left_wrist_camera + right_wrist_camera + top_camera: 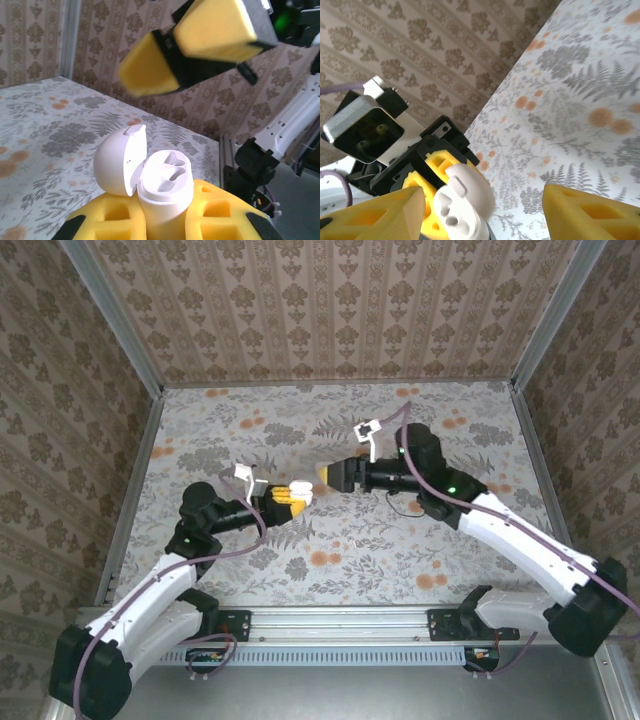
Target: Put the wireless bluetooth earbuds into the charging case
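Between the left fingers (220,210), the white charging case (165,192) stands, lid open.

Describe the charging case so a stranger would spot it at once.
Over the floral table, look near the centre at the left arm's yellow-padded hand. Clamped in it is the charging case: white, rounded, its domed lid flipped open, between yellow pads.

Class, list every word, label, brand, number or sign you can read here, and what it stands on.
None can be read.
The white case and its open lid are blank, save a tiny speck on the lid, too small to read.
The table and walls bear only floral patterns.
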`<action>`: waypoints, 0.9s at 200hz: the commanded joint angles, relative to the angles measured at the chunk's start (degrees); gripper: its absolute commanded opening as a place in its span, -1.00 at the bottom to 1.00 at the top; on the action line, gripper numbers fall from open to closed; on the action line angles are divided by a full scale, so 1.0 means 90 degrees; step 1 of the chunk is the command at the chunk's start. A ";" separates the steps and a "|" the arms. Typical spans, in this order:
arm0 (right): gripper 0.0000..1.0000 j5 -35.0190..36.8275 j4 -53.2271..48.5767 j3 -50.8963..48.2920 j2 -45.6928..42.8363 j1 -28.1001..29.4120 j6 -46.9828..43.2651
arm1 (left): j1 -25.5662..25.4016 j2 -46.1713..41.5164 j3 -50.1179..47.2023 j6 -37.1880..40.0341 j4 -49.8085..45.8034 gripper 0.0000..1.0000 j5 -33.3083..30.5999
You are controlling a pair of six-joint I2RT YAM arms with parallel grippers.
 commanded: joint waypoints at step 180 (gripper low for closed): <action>-0.17 0.3063 -0.5181 0.2113 0.4610 0.1287 -0.0416 | 0.0534 -0.0917 -0.0463 0.0519 -0.1279 -1.00 -0.0887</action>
